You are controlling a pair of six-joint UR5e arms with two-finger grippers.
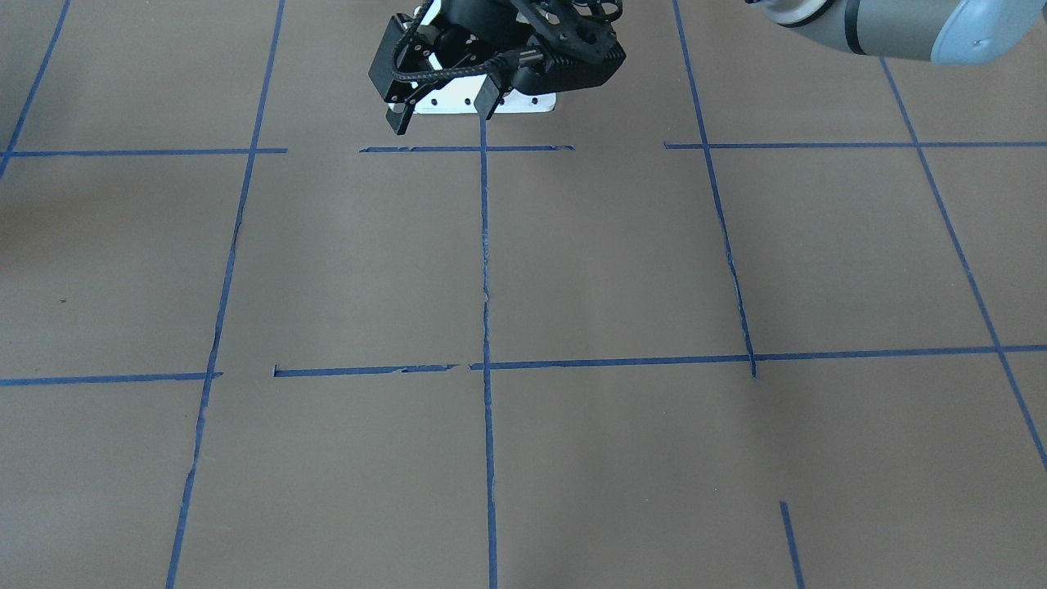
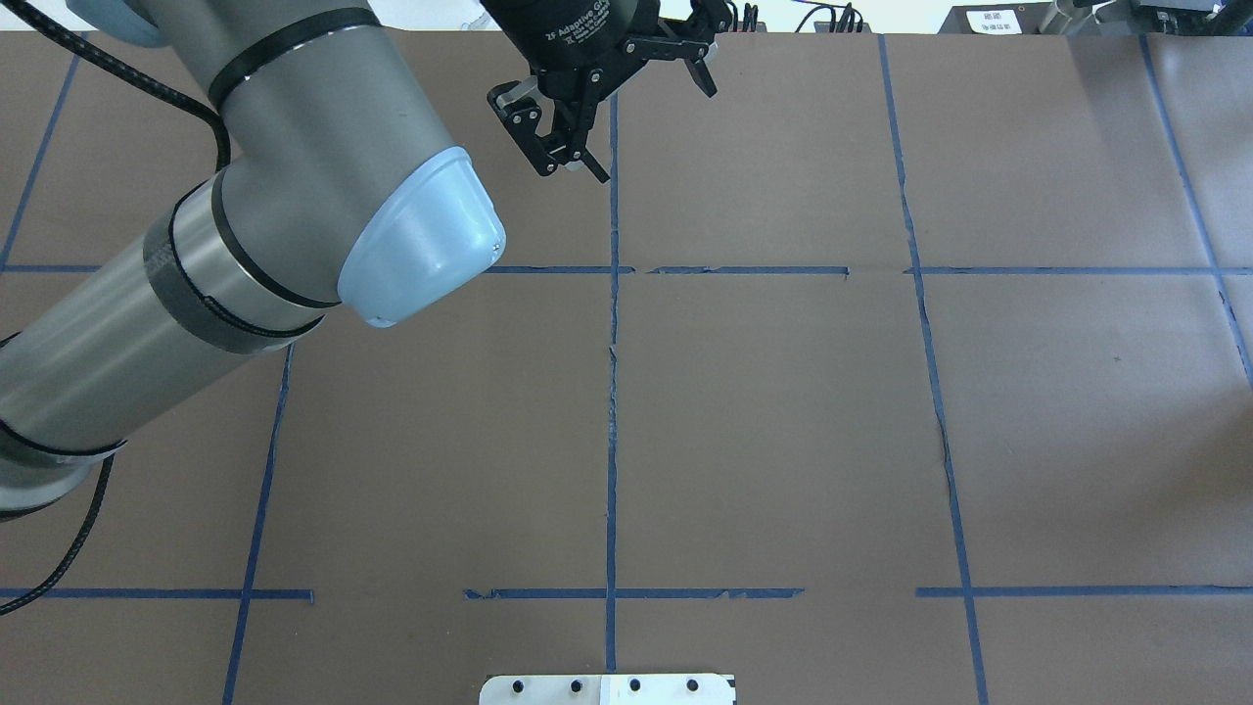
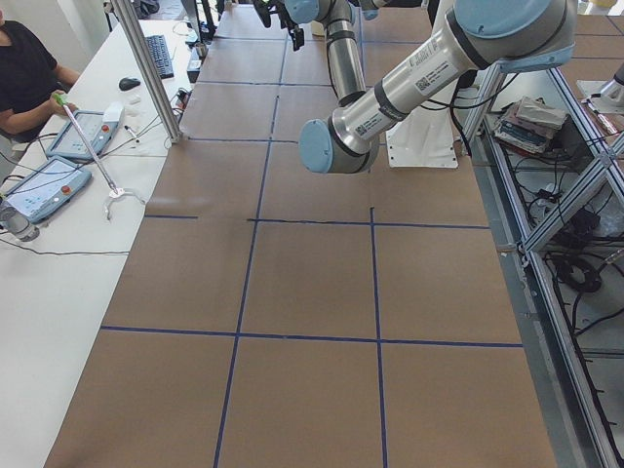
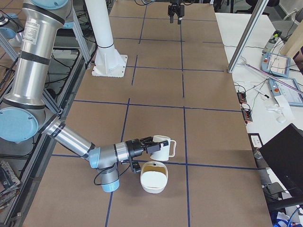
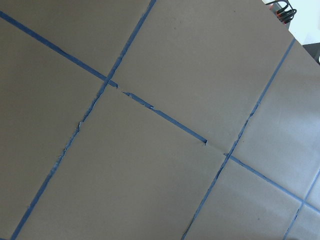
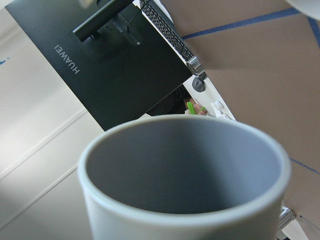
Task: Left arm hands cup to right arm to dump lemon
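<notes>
The white cup [image 4: 162, 147], handle to the right, sits at the tip of my right gripper [image 4: 150, 147], well above the table at its near end. I cannot tell from this side view whether the right gripper is shut on it. The lower middle of the right wrist view is filled by the cup's rim and its grey inside [image 6: 185, 165], and what shows of the inside is bare. A yellowish patch lies in a white bowl [image 4: 154, 178] below the cup, but I cannot tell whether it is the lemon. My left gripper [image 2: 626, 113] is open and empty above the far middle of the table [image 1: 442, 114].
A white base plate [image 2: 607, 688] sits at the table's robot-side edge. A black monitor [image 4: 284, 161] and tablets [image 4: 279, 64] stand on the side table by the cup. A metal pole [image 4: 246, 35] rises there. A person [image 3: 24, 73] sits by the tablets.
</notes>
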